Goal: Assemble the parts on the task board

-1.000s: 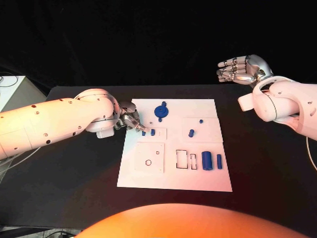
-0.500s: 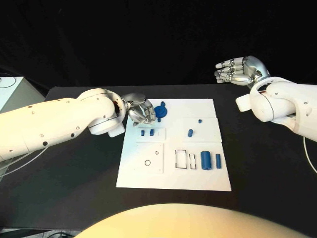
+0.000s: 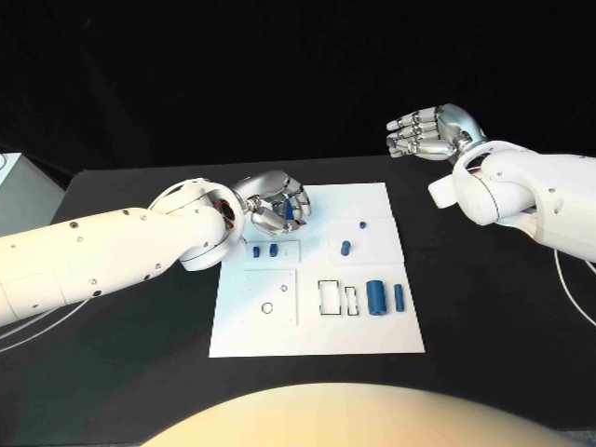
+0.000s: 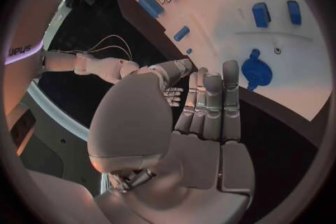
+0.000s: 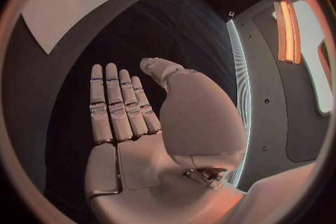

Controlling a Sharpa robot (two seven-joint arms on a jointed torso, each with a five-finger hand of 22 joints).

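The white task board (image 3: 365, 331) lies mid-table. My left hand (image 3: 274, 200) hovers over its far left corner, fingers stretched out and holding nothing. It partly covers a round blue part (image 3: 291, 211). In the left wrist view that round part (image 4: 256, 70) lies on the board just past my fingertips (image 4: 230, 70). Two small blue pieces (image 3: 264, 250) stand side by side just nearer than the hand. My right hand (image 3: 426, 133) hangs high beyond the board's far right corner, and the right wrist view shows it (image 5: 119, 109) flat and holding nothing.
More blue parts sit on the board: a short peg (image 3: 345, 248), a tiny one (image 3: 362, 223), a thick cylinder (image 3: 377, 298) and a slim one (image 3: 399, 297). Two rectangular slots (image 3: 331, 295) and a small hole (image 3: 271, 305) show near them. Black table surrounds the board.
My left hand has left the two small pieces at the board's left edge, moved toward the far side to above the round blue part, and spread its fingers. The right hand has barely moved.
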